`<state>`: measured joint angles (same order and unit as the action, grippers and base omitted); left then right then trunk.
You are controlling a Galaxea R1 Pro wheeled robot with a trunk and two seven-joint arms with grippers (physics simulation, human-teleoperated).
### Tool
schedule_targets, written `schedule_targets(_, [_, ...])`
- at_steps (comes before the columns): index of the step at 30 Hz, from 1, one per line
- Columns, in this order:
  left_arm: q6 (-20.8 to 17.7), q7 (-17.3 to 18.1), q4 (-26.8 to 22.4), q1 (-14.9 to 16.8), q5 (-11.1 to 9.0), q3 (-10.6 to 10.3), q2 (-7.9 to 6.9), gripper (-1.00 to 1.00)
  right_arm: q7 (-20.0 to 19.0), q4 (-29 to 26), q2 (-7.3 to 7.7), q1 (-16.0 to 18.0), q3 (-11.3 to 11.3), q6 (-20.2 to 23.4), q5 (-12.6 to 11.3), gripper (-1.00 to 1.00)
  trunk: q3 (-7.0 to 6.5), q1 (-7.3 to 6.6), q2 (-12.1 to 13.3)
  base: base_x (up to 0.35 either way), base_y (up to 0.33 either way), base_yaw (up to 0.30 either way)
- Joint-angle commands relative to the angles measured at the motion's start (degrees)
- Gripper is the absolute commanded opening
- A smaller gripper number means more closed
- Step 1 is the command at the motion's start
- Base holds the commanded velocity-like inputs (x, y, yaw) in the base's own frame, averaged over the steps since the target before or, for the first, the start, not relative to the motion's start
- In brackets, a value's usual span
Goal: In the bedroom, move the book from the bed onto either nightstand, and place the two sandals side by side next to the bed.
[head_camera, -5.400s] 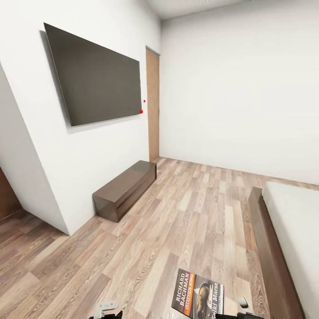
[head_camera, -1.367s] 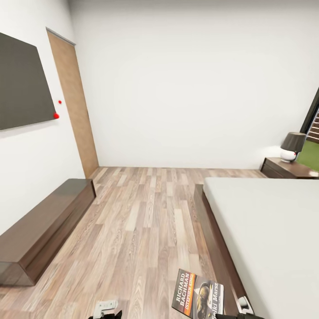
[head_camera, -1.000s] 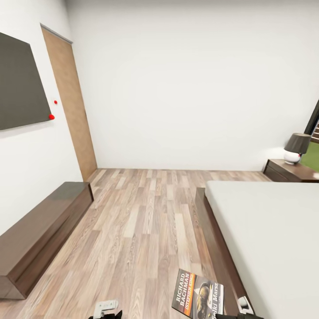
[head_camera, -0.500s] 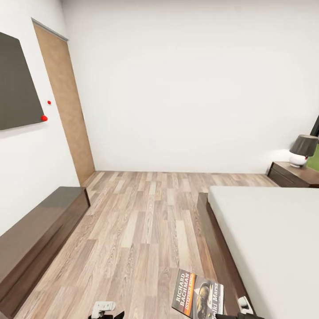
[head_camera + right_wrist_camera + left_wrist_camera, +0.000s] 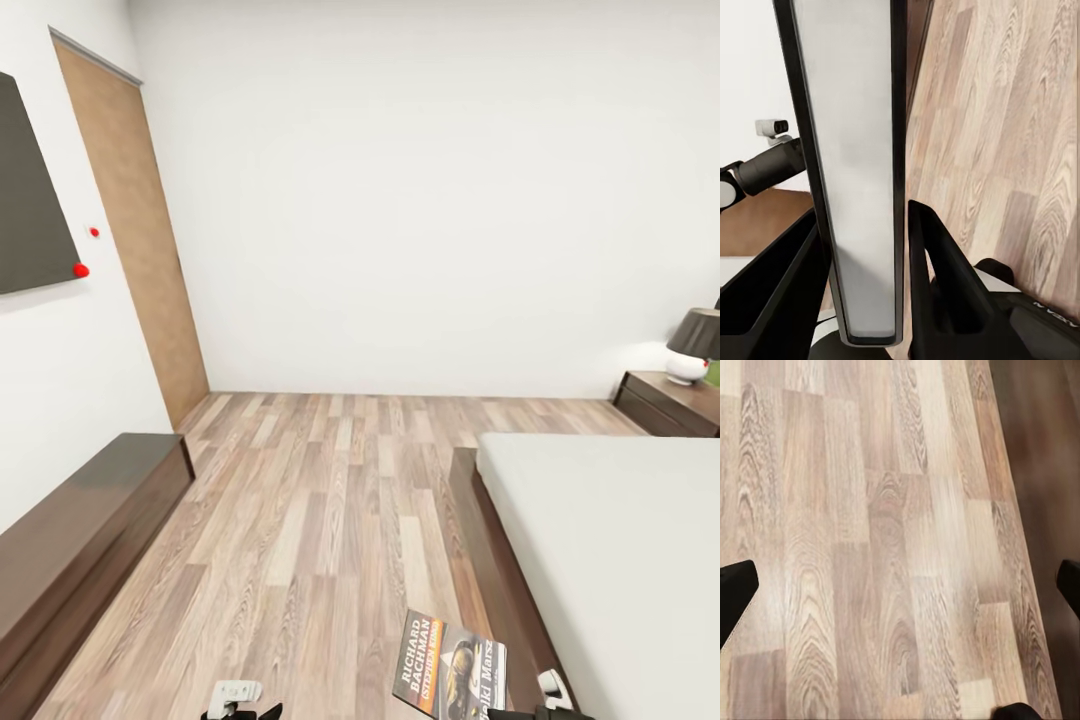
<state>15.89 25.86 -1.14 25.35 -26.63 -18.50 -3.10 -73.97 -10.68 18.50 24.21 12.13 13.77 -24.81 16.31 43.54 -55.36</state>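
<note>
1. Right now the book [image 5: 448, 668] is carried low in front of the robot on its right side, cover up, with its long axis running left to right across the robot's front.
2. In the right wrist view the book [image 5: 847, 165] shows edge-on between the two dark fingers, so the right gripper [image 5: 862, 300] is clenched on it, holding it at its right end.
3. The relation that matters: the nightstand [image 5: 672, 403] stands far ahead and to the right, past the far end of the bed, against the back wall, with a lamp [image 5: 693, 346] on top. It lies well apart from the book, so I judge the base must travel further before any placing.
4. Since the right arm holds the book and the nightstand is on the right, that arm is the nearer one for the set-down. The lamp takes part of the top, so the book would need the free part beside it.
5. The left gripper [image 5: 900, 585] points down at bare floor [image 5: 870, 547]; its dark fingertips [image 5: 735, 592] sit wide apart with nothing between, so it is released.
6. A long bench [image 5: 70, 545] runs along the left wall under the screen [image 5: 30, 200].
</note>
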Motion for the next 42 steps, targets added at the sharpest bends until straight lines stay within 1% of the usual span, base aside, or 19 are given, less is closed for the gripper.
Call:
schedule_targets(1, [0.19,0.15,0.07,0.05,-0.53,-0.48,0.00,1.00,-0.13,-0.05,0.04,0.04,0.27,0.64,-0.68,-1.00,0.07,0.04,-0.04,0.328,0.000,0.000])
schedule_targets(42, [0.19,-0.11,0.05,0.05,-0.50,-0.48,0.11,1.00,-0.12,-0.05,0.04,0.04,0.27,0.64,-0.68,-1.00,0.07,0.04,-0.04,0.327,0.000,0.000])
